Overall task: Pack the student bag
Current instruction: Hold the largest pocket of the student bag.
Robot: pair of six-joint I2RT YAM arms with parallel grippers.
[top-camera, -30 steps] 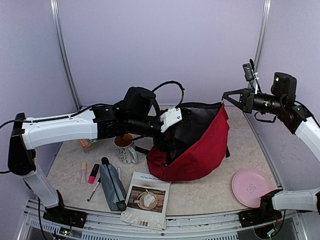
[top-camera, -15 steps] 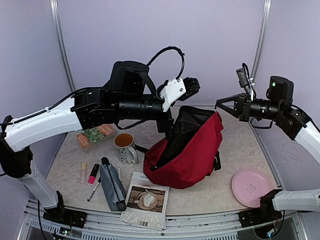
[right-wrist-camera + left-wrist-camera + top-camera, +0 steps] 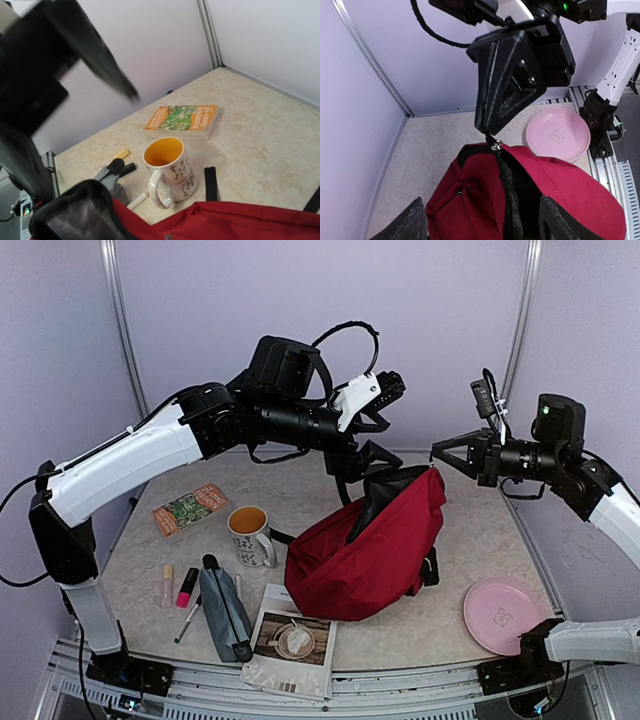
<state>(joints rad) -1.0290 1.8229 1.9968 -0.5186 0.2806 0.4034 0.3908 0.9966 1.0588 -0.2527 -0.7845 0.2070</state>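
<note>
**Red backpack slumped mid-table, mouth pulled up**

The student bag point(image 3: 365, 550) is a large dark red fabric backpack with black lining, a black zip and black straps. It lies slumped around the middle of the table, with its bulk sagging toward the near edge and a strap end showing at its right side. Its mouth is unzipped and gapes upward, toward the far edge. The highest point of the opening is lifted off the surface, hanging by its zip pull from the pinched tips of the right gripper point(image 3: 437, 460).

left gripper point(image 3: 368, 454) open at the bag's raised mouth, student bag point(image 3: 370, 550) slumped
</note>
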